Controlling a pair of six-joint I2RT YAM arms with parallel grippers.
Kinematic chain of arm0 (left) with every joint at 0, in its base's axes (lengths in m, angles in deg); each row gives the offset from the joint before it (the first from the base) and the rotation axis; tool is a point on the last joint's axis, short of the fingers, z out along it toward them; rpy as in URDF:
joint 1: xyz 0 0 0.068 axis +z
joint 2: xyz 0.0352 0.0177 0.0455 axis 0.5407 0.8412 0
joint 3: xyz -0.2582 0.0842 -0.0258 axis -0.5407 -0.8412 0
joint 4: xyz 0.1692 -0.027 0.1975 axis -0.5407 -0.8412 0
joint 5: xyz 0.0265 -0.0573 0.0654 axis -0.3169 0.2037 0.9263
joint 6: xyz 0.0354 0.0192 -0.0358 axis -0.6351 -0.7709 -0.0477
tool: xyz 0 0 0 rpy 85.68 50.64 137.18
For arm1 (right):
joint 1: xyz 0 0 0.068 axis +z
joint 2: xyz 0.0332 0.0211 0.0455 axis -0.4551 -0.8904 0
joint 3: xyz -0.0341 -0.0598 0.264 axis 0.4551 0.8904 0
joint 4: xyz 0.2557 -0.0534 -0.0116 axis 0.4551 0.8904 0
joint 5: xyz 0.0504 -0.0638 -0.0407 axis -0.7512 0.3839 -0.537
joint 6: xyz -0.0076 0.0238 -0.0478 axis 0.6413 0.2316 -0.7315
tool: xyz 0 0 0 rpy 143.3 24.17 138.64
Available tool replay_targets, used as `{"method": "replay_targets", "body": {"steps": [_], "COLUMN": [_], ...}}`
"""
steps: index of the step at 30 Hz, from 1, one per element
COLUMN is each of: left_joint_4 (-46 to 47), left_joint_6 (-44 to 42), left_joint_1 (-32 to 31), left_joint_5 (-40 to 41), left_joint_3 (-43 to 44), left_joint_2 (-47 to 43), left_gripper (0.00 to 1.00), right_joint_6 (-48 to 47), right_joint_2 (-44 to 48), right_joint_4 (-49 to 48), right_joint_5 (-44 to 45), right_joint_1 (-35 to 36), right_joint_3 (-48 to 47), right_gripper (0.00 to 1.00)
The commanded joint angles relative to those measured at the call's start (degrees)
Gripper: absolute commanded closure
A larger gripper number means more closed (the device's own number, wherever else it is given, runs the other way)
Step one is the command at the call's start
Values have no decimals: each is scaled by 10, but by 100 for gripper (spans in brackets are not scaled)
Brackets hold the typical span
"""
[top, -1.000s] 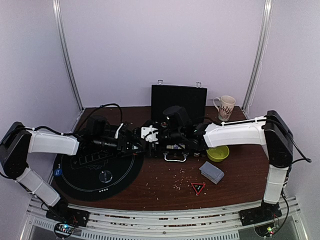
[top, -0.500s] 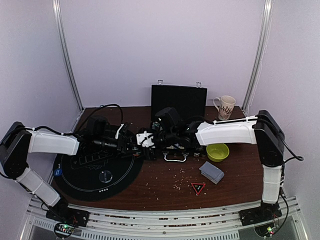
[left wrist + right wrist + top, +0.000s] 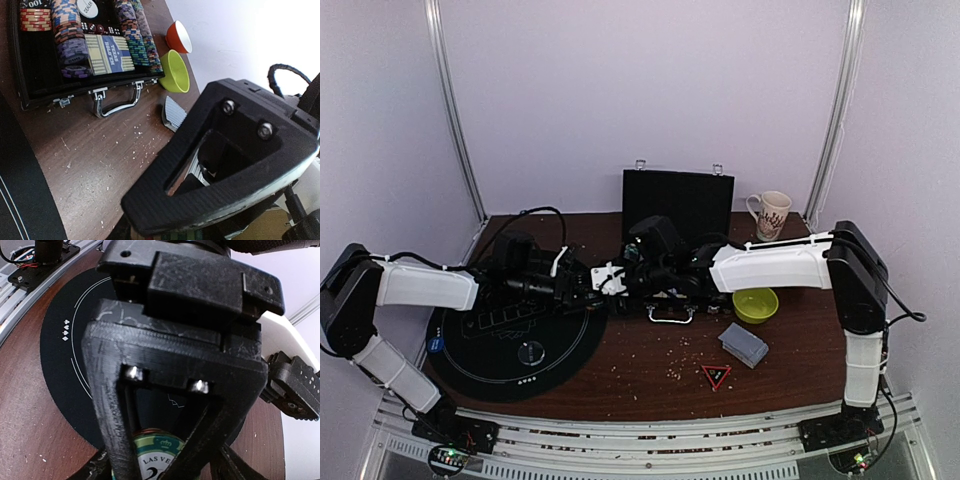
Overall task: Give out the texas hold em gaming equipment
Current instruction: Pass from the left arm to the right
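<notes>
One green bowl, mug, deck rt of half-hidden chip case.

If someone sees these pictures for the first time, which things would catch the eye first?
The open black case, packed with rows of poker chips, lies at the middle of the table beside a yellow-green bowl. On the left lies a round black mat. A green chip sits between the fingers of the right tool.
</notes>
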State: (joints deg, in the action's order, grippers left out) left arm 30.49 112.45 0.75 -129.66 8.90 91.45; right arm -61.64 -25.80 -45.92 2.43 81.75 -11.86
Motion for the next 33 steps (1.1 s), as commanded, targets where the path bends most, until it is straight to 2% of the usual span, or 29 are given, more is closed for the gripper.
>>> {"method": "replay_targets", "body": {"steps": [1, 9, 20, 26, 29, 33], "left_joint_4": [42, 49, 79, 93, 93, 93], "left_joint_6": [4, 7, 23, 24, 19, 10], "left_joint_1": [-2, -1, -1, 0, 0, 1], "left_joint_5": [-20, -22, -23, -30, -29, -29], "left_joint_3": [19, 19, -1, -3, -3, -1], "left_joint_2": [5, 6, 27, 51, 68, 90], "left_gripper": [100, 100, 100, 100, 88, 79], "right_joint_6": [-5, -3, 12, 62, 97, 131], "right_joint_2": [-14, -18, -13, -17, -18, -19], "right_joint_4": [-4, -4, -8, -9, -2, 11], "right_joint_5": [15, 18, 26, 29, 35, 54], "right_joint_1": [3, 4, 9, 11, 13, 16], "right_joint_3": [-4, -6, -11, -17, -21, -17], "right_gripper": [38, 51, 73, 87, 99, 100]}}
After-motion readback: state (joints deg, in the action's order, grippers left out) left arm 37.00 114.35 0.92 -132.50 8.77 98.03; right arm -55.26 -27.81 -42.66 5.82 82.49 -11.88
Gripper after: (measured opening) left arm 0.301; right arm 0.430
